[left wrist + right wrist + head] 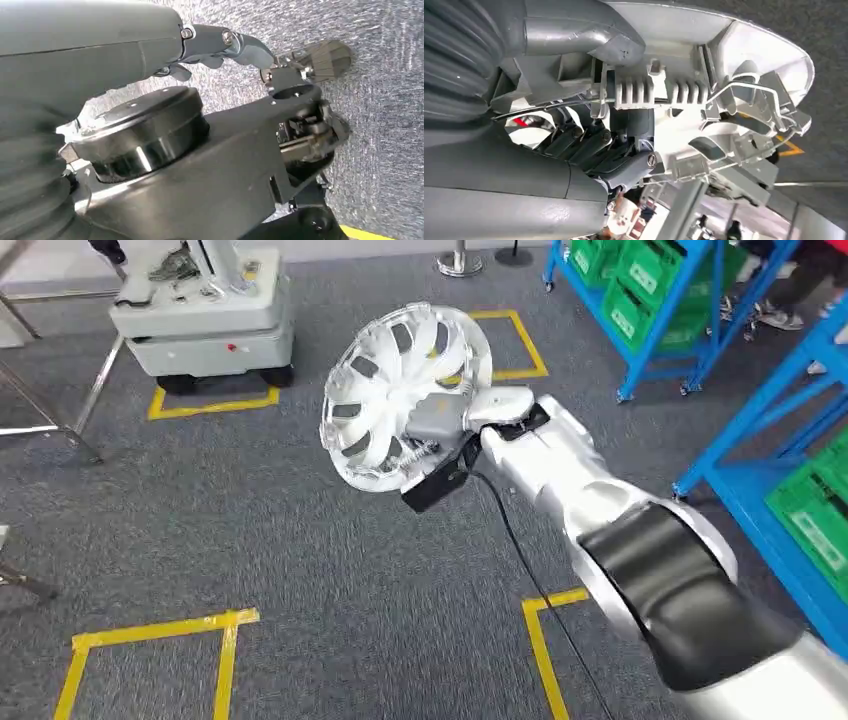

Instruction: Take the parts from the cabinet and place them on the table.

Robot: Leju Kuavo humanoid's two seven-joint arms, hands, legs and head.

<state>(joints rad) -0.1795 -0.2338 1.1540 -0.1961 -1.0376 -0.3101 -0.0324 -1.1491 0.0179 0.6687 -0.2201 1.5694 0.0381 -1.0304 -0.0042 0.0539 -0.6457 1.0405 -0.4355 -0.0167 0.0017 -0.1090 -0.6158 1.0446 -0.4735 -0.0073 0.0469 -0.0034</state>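
The right hand grips the round white plastic wheel cover at its rim nearest the wrist. Its fingers are clamped on the ribbed back edge, thumb over the outer side. The cover stands out beyond the hand, face tilted up, carried over grey carpet. The left hand hangs low with nothing in it, fingers loosely curled; whether they close fully I cannot tell. Farther off stand the blue racks; the metal legs of a bench show at the far left.
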